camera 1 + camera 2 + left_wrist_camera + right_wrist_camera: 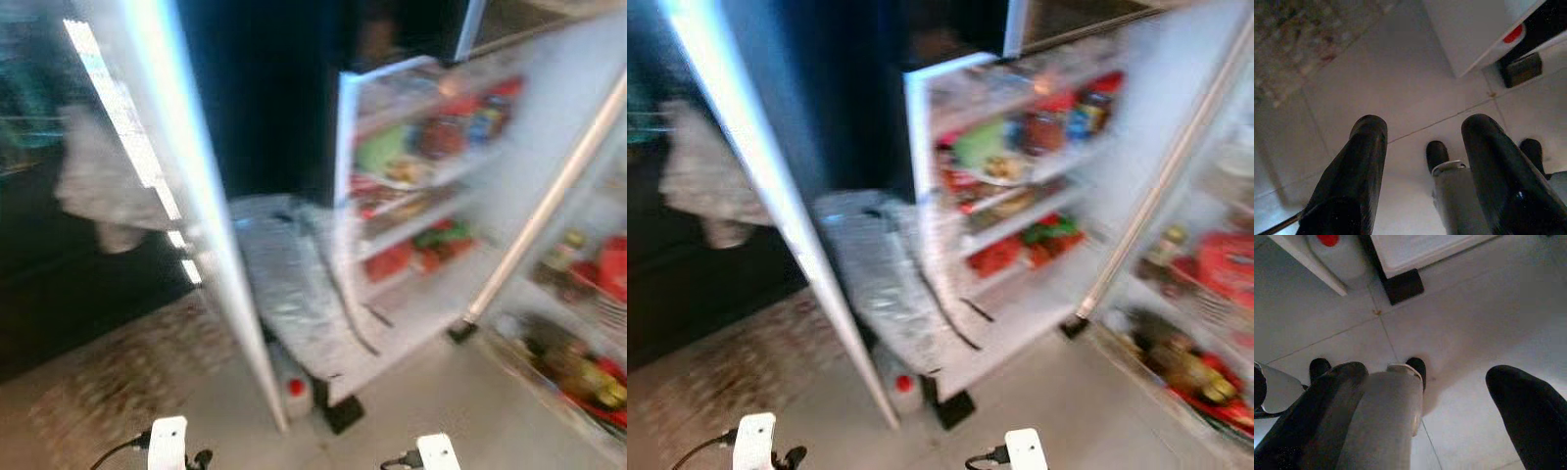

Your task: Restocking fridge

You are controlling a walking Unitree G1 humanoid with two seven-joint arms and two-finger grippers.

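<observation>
Left eye view: open fridge [411, 206], tiled floor [460, 392]

Pale tiled floor [1464, 323] with thin grout lines. Patterned mat [118, 382] at left, on floor. White jug with red cap [292, 384] standing on floor, beside small black block [343, 413]. Crumpled light cloth [98, 186] hanging against dark area at left. Head views blurred.
</observation>
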